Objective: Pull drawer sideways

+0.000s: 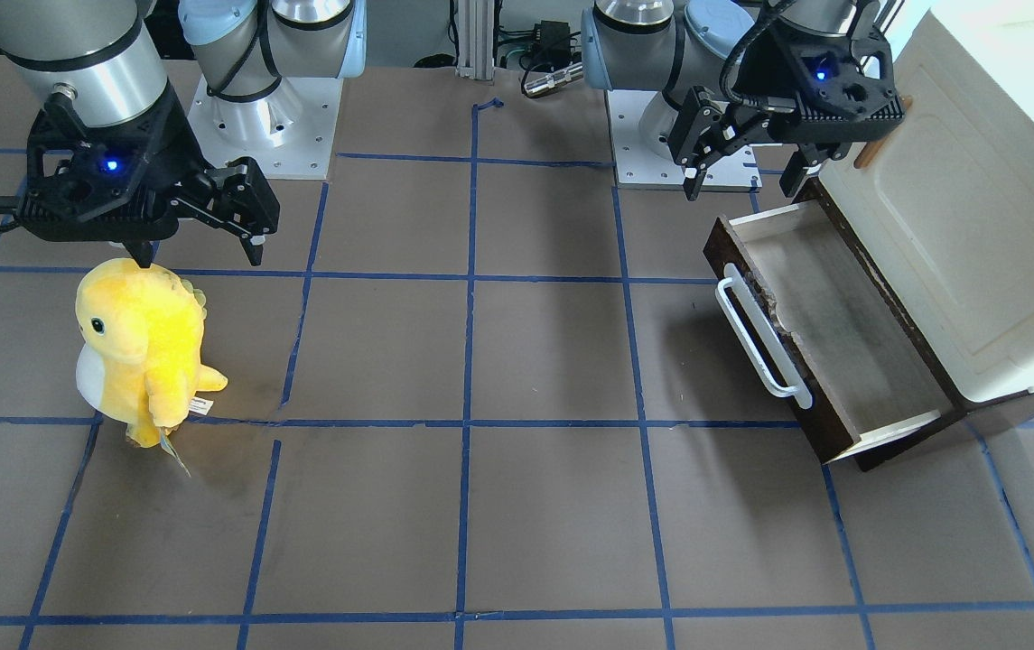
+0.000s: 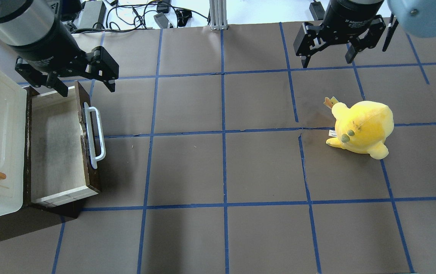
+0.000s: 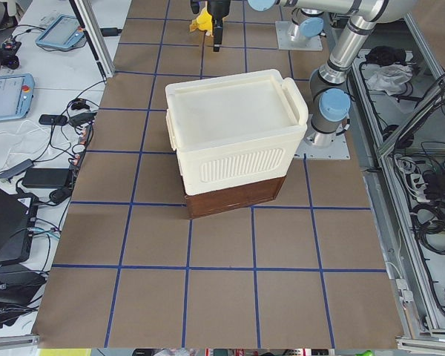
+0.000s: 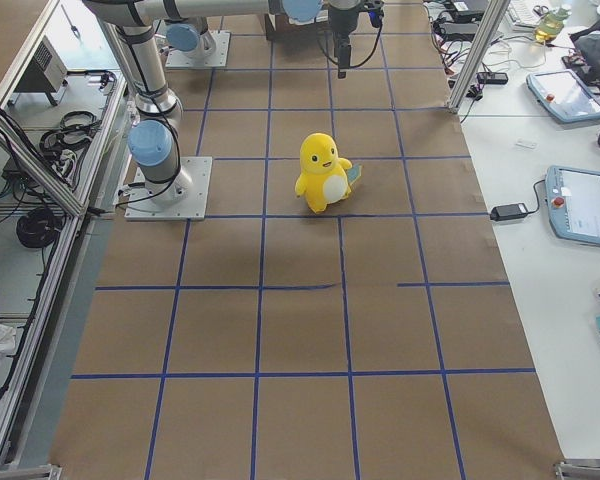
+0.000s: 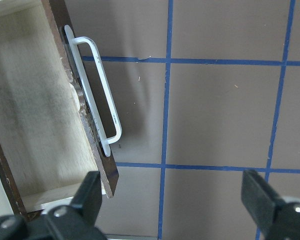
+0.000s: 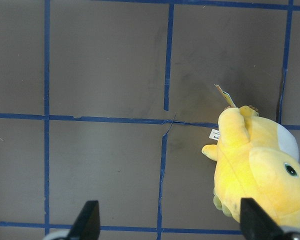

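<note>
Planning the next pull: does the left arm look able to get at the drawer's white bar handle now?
Probably yes: the left claw hangs open near one end of the white bar handle, with nothing visible between them.

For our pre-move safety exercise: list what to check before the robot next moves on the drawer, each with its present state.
1. left gripper open: ok.
2. left gripper around the white handle: not ok, it hangs above one end of the drawer.
3. drawer pulled out, pale inside exposed: ok.
4. right gripper open, away from the drawer: ok.
5. yellow plush toy far from the drawer: ok.
</note>
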Available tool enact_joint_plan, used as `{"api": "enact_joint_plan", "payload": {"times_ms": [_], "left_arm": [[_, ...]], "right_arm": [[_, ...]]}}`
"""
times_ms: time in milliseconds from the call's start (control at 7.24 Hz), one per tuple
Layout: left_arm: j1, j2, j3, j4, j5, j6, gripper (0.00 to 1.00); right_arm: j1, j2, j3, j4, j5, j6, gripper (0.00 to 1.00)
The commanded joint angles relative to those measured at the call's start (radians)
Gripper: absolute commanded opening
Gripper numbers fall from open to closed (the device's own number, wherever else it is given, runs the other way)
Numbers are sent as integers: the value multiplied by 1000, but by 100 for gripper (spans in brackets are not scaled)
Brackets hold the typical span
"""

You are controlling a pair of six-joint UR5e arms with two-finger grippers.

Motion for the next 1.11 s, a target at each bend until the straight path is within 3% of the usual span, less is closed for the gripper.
{"api": "enact_joint_plan", "payload": {"times_ms": [0,415,553,691,967], "left_arm": [[2,0,-24,67,-5,-10,99],[1,2,-21,78,16,4,100],[1,0,-17,79,83,26,100],[2,0,-17,76,93,25,100],[4,0,-17,75,9,17,100]], "right_arm": [[0,0,0,0,0,0,100],[0,0,0,0,0,-1,100],[0,0,0,0,0,0,100],[0,0,0,0,0,0,100],[0,0,0,0,0,0,100]]}}
